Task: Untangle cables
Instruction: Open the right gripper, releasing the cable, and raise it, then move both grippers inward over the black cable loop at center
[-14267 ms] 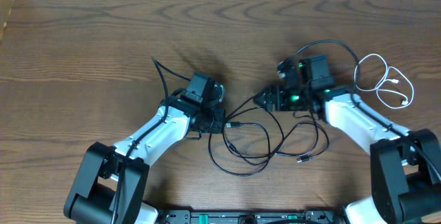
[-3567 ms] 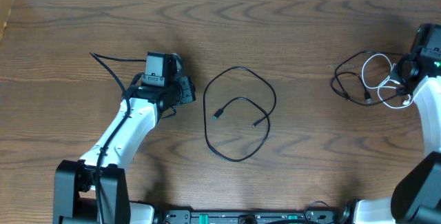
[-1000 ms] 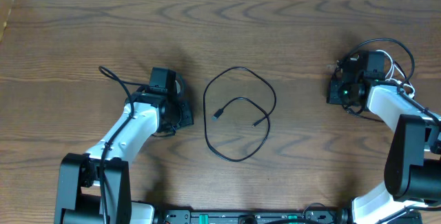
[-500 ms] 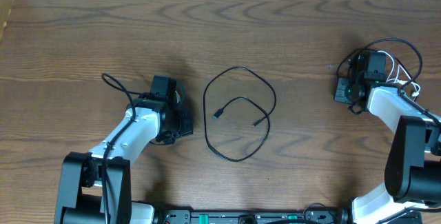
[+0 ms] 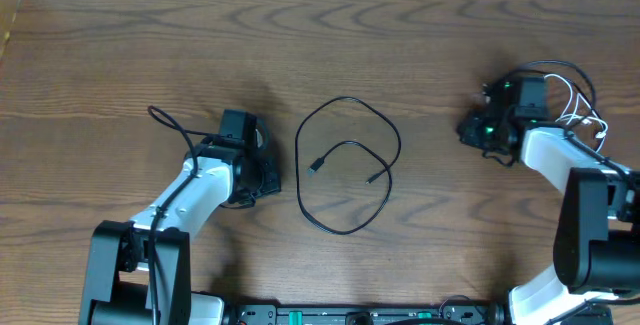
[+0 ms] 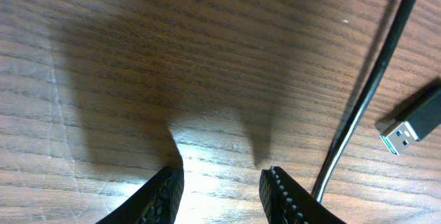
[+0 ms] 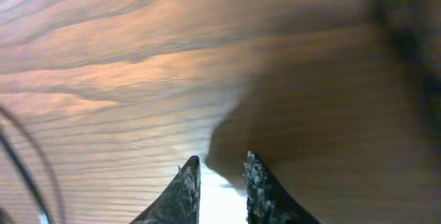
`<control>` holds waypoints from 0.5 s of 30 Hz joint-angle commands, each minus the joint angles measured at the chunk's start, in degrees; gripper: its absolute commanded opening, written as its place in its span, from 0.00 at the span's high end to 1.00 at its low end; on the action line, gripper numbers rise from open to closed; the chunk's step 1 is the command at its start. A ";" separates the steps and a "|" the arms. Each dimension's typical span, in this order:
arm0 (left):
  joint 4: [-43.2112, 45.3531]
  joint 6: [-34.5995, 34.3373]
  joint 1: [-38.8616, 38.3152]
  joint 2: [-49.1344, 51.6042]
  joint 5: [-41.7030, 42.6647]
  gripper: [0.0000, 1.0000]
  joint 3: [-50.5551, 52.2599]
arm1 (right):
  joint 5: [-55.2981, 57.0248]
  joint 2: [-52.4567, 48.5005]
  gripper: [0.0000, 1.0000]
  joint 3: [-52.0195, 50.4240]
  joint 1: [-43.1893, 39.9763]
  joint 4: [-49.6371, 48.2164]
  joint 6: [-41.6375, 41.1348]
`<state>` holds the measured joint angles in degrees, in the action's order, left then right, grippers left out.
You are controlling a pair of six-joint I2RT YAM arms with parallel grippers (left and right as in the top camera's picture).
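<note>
black cable (image 6: 368, 93) lies looped mid-table, just right of the left gripper (image 6: 220, 182), nearest strand running near-to-far. those jaws are spread, empty. right gripper (image 7: 219, 174) is barely parted, empty, way off right by the white cable (image 5: 592, 117).

We take this for a robot laboratory: a wood-grain table (image 5: 420, 25) carries a loose black cable (image 5: 346, 99), and a white-and-black left arm (image 5: 190, 190) and right arm (image 5: 560, 150) are mounted at its near edge, beside a black equipment rail (image 5: 360, 315).
</note>
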<state>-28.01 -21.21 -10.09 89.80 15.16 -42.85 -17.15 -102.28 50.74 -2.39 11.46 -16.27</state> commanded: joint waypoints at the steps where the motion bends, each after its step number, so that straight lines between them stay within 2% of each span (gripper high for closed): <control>1: 0.20 -0.57 -1.99 0.46 0.48 0.58 0.74 | -1.64 -0.98 0.80 -0.72 3.23 -1.29 -2.14; 10: 4.07 -0.59 -6.49 0.46 0.44 0.58 0.74 | -1.62 -0.98 0.80 -0.79 12.76 -1.95 -4.13; 12: 4.39 -0.57 -7.17 0.46 0.26 0.58 0.74 | -1.18 -1.05 0.76 -1.40 15.85 -1.92 -7.26; 15: 4.55 -0.57 -7.93 0.46 -0.94 0.58 0.74 | 0.68 -1.05 0.58 -2.10 20.24 -5.44 -8.94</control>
<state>-23.55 -21.21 -17.37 89.80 15.11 -42.70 -18.15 -102.59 50.06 14.20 7.46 -21.89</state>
